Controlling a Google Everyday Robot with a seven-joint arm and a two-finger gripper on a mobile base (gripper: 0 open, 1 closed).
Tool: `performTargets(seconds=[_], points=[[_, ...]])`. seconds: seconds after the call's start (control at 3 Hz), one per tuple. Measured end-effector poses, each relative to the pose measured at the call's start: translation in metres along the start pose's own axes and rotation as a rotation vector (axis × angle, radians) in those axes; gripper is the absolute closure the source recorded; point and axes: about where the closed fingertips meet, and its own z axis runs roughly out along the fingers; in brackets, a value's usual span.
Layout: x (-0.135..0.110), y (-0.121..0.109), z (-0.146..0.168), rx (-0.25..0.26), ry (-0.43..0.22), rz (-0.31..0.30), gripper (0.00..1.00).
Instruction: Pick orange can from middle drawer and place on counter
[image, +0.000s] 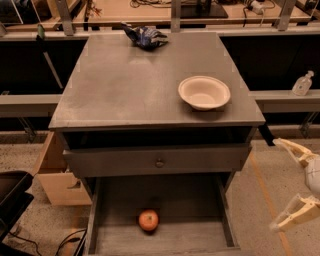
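Small round orange can (148, 220) lies alone on the floor of the open, wide grey wooden middle drawer (195, 239), left of centre.
On the flat dull-grey counter (130, 85) I count one cream-white shallow bowl (204, 92) and one dark blue foil bag (146, 37) (at the back edge). My cream two-finger gripper (276, 185) hangs right of the cabinet, well apart from the can, fingers spread, holding nothing.

With the gripper (276, 186) hanging at lower right, the middle drawer (185, 239) is standing open above around the orange can (148, 220), while a bowl (204, 92) and bag (146, 37) are taking the right and back of the counter (127, 85).
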Motion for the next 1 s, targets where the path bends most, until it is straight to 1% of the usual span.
performTargets(seconds=[0.33,0.67,1.0], points=[[-0.001,0.0,0.001,-0.002,0.0,-0.001,0.0],[0.004,0.014,0.023,0.017,-0.001,-0.004,0.0],[0.018,0.044,0.082,0.02,-0.011,-0.022,0.0]])
